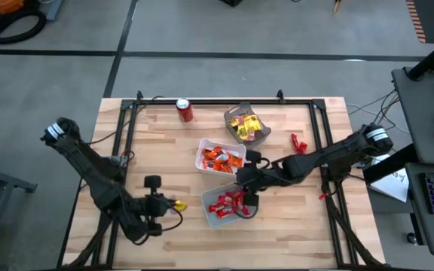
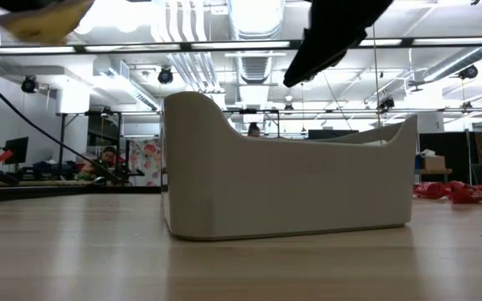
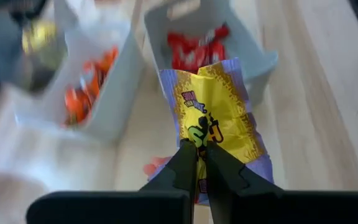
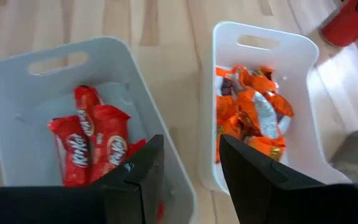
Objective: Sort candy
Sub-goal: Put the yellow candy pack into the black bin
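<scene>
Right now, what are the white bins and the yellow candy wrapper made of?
The white bins look like smooth molded plastic: thin rounded walls with cut-out handles. The yellow candy wrapper, pinched in the left gripper, looks like thin crinkly printed film, probably plastic or foil, since it creases and shines.

A lab: exposed ceiling ducts (image 2: 253, 50), monitors (image 2: 15, 149), cabled benches (image 1: 428, 128)

Low view: tray (image 2: 291, 184) wall hides its contents; soda can (image 4: 353, 22) cut off
</scene>
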Controlling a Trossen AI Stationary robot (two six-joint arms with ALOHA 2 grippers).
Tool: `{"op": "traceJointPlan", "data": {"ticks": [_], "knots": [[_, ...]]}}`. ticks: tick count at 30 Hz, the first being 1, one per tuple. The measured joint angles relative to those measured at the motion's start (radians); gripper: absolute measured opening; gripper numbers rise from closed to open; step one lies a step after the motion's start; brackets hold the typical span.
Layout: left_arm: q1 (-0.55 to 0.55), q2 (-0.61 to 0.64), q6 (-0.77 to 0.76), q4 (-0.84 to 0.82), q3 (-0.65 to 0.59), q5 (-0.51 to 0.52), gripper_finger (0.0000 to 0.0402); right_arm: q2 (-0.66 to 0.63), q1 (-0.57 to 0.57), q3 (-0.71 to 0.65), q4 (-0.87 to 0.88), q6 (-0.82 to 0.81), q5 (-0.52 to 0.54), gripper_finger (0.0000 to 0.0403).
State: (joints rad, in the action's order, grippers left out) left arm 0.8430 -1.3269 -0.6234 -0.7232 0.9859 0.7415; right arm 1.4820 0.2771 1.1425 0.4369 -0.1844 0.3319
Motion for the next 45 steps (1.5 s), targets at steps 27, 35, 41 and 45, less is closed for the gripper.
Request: {"op": "traceJointPlan", "data": {"ticks": [27,35,41,45], "knots": [[-0.474,0.039,0.775,1.268,-0.470,-0.260,0.0002,0.025,0.030,-0.361,-1.084,0.199,0.009,0.0151],[-0.505,0.039,0.772,1.344,-0.477,-0.254,0.0002,0.025,0.006,-0.322,-1.130,0.177,0.089,0.0151],[-0.517,0.020,0.772,1.436,-0.477,-0.161,0.0002,0.025,-0.018,-0.275,-1.130,0.185,0.088,0.0151],[-0.517,-0.033,0.772,1.547,-0.477,-0.125,0.0002,0.025,-0.023,-0.261,-1.127,0.182,0.088,0.0151]]}}
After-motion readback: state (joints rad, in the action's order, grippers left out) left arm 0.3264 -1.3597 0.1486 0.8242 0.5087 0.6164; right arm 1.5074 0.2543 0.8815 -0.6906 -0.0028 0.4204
